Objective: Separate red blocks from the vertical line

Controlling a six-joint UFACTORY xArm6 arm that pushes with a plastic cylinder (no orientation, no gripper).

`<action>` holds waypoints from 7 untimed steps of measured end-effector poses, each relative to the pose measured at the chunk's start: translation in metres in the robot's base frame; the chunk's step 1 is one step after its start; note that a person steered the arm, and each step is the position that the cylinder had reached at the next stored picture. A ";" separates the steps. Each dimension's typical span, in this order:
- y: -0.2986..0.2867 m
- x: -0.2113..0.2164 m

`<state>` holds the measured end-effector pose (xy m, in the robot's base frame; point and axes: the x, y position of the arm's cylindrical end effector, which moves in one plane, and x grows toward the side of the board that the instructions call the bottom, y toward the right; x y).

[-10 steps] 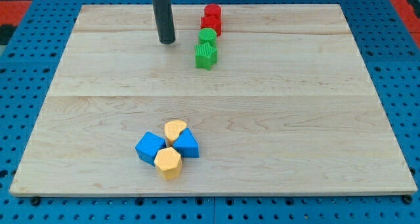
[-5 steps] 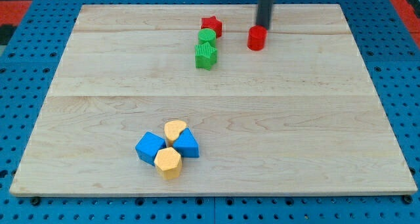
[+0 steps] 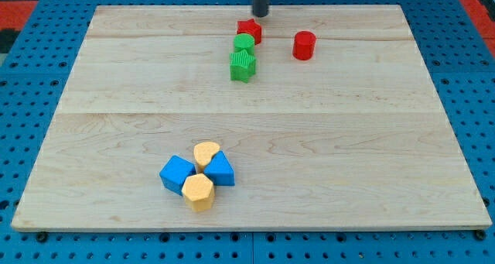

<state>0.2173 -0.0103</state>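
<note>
Along the view's top edge of the bench (image 3: 116, 86), you see only the short lower stretch of the dark rod; everything above it is cut off by the frame. My tip (image 3: 261, 15) sits just above the red star block (image 3: 249, 31), toward the view's top and slightly to its right, apart from it by a small gap. There is no claw on this rod, so nothing opens, closes or holds anything.

Taking the red star as your landmark and going from the view's left: well below it and to its left lies a tight cluster of four touching blocks, two blue and two yellow. You have the blue cube (image 3: 177, 173), the yellow block (image 3: 198, 191) at the cluster's bottom, the upper yellow block (image 3: 206, 153), whose shape is hard to make out, and the blue wedge-like block (image 3: 220, 169).

Directly below the star, touching it, is the green round block (image 3: 244, 42), then the green ribbed block (image 3: 242, 64). To the star's right, clearly apart, stands the red cylinder (image 3: 304, 45). Count two red, two green.
</note>
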 end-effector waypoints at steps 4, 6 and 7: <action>0.022 0.087; 0.058 0.093; 0.085 0.106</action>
<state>0.3231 0.0744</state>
